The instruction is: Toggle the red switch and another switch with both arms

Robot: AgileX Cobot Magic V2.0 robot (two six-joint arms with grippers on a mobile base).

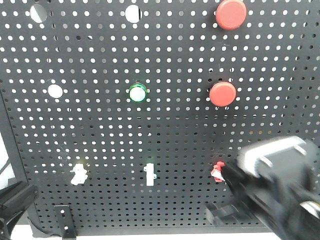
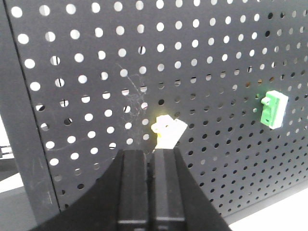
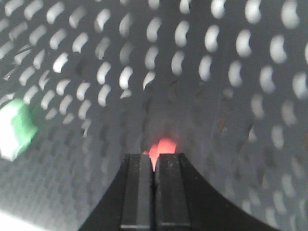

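Backing board: black perforated metal board (image 1: 100, 130), standing upright and filling all three views.
Left gripper: the dark left gripper (image 2: 153, 154) has its two fingers pressed together with only a thin seam between them, and nothing is pinched there. In the front view only a dark part of it shows at the bottom left corner (image 1: 15, 205).
Yellow switch: small pale yellow toggle switch (image 2: 168, 130) with a whitish lever, on the lower left of the board (image 1: 79, 172). It sits just above the left fingertips; contact cannot be told.
Green toggle: green-based toggle (image 2: 273, 109) with a straight white lever, low at the board's middle (image 1: 149, 172), well apart from both grippers.
Green button: round green-ringed button (image 1: 137, 92), higher up at mid-board.
Red switch: small red toggle switch (image 1: 217, 171) with a white lever tip, on the lower right. In the right wrist view it is a red blur (image 3: 161, 147) just above the fingertips.
Red buttons: two big round red push buttons — one at the top right (image 1: 231, 13), one below it (image 1: 223, 93).
Right gripper: the dark right gripper (image 3: 154, 156) has its fingers closed flat against each other, gripping nothing, tips right at the red switch — too blurred to tell whether they touch. A light grey plate (image 1: 277, 152) sits on its arm.
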